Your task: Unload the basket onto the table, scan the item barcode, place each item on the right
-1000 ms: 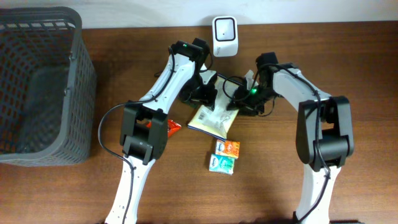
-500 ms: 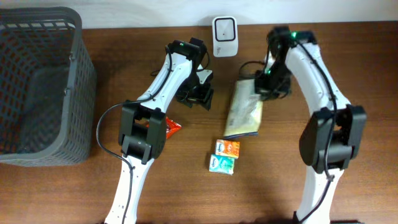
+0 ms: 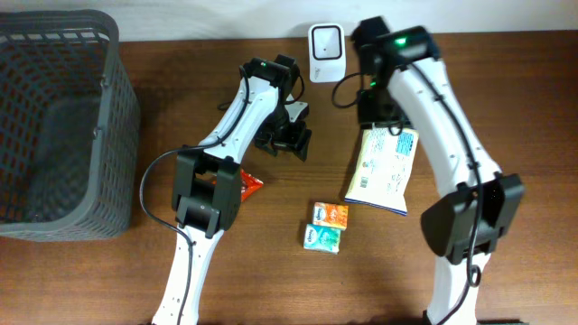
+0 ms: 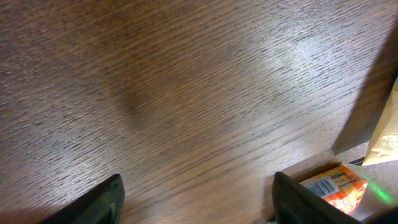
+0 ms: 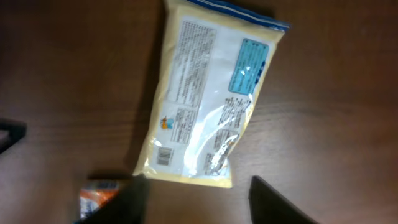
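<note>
Wooden counter (image 3: 506, 90) carried the yellow packet (image 3: 381, 170) print-side up; my right pincer (image 5: 198, 202) hung apart above it; my left pincer (image 4: 196, 200) gaped, empty.

The pouch (image 5: 205, 99) is glossy crinkled plastic, the table (image 4: 186, 93) matt grained wood.

Basket (image 3: 117, 108) sitting at far left of table (image 3: 524, 108). Scanner (image 3: 325, 41) standing at rear edge, near centre. Large pouch (image 3: 383, 169) lying flat on table, right of centre, in front of scanner. Two small packets lying just front-left of pouch, apart from it: one (image 3: 330, 215) behind, other (image 3: 321, 237) touching it in front. Snack packet (image 3: 254, 185) lying left of centre, between basket and pouch, partly tucking under left arm (image 3: 209, 181).
</note>
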Controlling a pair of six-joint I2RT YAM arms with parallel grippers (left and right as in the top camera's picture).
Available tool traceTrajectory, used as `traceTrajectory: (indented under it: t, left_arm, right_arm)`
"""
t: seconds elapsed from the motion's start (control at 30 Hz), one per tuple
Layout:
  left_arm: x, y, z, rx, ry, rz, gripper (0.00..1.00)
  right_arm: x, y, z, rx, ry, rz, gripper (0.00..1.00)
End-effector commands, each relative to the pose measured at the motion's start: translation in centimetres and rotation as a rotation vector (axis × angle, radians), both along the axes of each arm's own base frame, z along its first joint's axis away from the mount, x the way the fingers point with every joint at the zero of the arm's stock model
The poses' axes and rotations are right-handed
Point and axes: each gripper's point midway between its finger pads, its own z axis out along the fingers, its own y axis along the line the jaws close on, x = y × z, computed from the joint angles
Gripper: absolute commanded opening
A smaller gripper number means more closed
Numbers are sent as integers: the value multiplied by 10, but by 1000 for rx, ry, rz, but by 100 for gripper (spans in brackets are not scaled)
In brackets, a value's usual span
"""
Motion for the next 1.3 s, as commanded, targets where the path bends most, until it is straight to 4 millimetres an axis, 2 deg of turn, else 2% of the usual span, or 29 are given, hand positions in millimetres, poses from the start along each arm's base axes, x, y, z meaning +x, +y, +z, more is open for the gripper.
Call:
traceTrajectory:
  t: [0.0, 0.07, 0.1, 0.13, 0.27, 0.37, 0.5, 0.67, 0.8, 0.87, 0.9, 0.93, 0.97, 1.0, 1.03, 1.13, 1.27]
  left_arm:
    - [-9, -15, 1, -112, 48, -35, 75]
    - [-17, -40, 14, -292, 63, -129, 73]
    - [-21, -54, 22, -384, 66, -168, 74]
    - [-22, -60, 24, -410, 62, -174, 74]
    - [-20, -86, 25, -448, -3, -227, 77]
    - [-22, -113, 22, -450, -18, -204, 76]
    - [-28, -139, 1, -402, -15, -153, 78]
    - [-64, -166, -29, -430, 100, -200, 80]
    - [-79, -176, -41, -417, 127, -228, 78]
    - [-84, -180, -44, -415, 131, -241, 63]
    - [-85, -181, -45, -413, 128, -245, 49]
    - [-85, -182, -46, -410, 123, -248, 38]
    - [-84, -180, -48, -395, 111, -249, 22]
    - [-81, -178, -51, -373, 96, -250, 13]
    - [-79, -174, -54, -347, 81, -251, 0]
    - [-68, -156, -61, -247, 45, -239, 0]
    - [-46, -125, -50, -124, -3, -207, 0]
  right_arm:
    - [5, -17, -7, 311, 63, -49, 69]
    - [3, -25, -4, 429, 76, -25, 84]
    - [1, -40, -7, 445, 83, -57, 97]
    - [1, -50, -9, 445, 86, -82, 99]
    - [-9, -80, -23, 451, 123, -171, 99]
    - [-14, -85, -36, 454, 151, -190, 99]
    - [-19, -84, -48, 455, 178, -196, 99]
    - [-19, -88, -48, 456, 174, -207, 99]
    - [-19, -94, -48, 457, 172, -221, 99]
    - [-19, -94, -48, 457, 171, -221, 99]
    - [-19, -94, -48, 457, 172, -221, 99]
    - [-19, -94, -48, 457, 171, -220, 99]
    - [-19, -94, -48, 457, 171, -220, 99]
    - [-19, -94, -48, 457, 171, -220, 99]
    - [-19, -94, -48, 457, 171, -220, 98]
    - [-18, -94, -48, 457, 168, -220, 99]
    - [-18, -94, -48, 456, 166, -219, 99]
